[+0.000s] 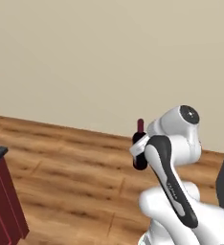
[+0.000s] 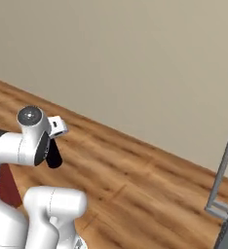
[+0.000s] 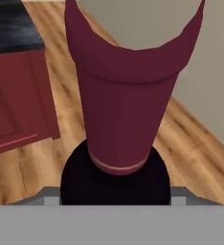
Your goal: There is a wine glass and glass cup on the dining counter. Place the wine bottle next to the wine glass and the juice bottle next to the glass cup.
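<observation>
Fingers clamped on the tall, nearly black wine bottle (image 1: 140, 152) with its pinkish-red neck, upright; I'm carrying it steady toward the black-topped, red-based dining counter (image 3: 18, 91), avoiding any tilt.

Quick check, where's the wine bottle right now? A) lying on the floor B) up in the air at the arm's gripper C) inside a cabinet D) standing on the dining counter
B: the wine bottle hangs above the wooden floor at the arm's hand, and its pinkish-red neck rises close before the hand camera, well off the dining counter.
</observation>
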